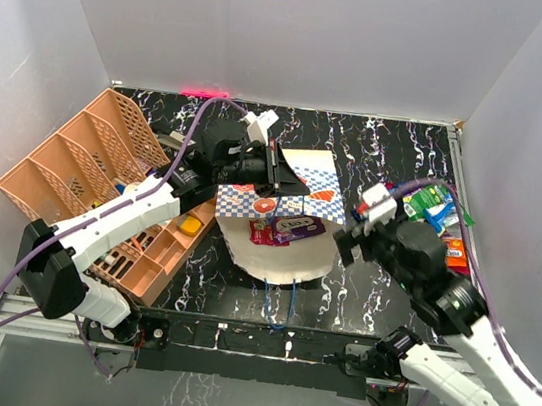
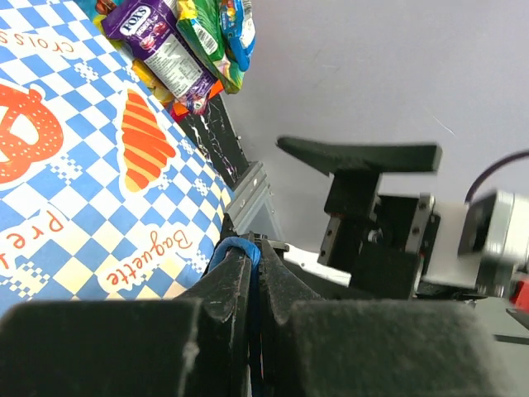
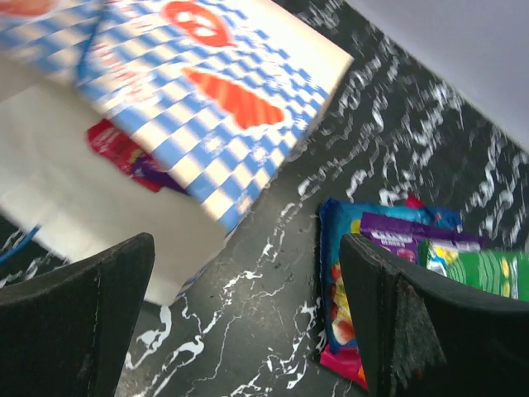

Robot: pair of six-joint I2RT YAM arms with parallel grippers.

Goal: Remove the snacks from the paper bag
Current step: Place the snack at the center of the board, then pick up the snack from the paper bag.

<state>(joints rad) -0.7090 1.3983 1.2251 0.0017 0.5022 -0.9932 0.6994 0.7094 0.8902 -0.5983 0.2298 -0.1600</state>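
Left arm reaches across the worktop point(image 1: 385, 148), left pincer point(image 2: 248, 252) clamped on cord handle point(image 2: 232, 246) of paper bag point(image 1: 279, 257) lying mid-worktop, snacks point(image 1: 287, 230) in its mouth. Right arm bent low, right pincer point(image 3: 248, 265) wide apart, hovering between bag and snack pile point(image 1: 439, 212).

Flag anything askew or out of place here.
The paper bag lies on its side, one blue cord handle pinched in the shut left tool; packets poke from its opening. The peach basket looks tipped up against the left wall.
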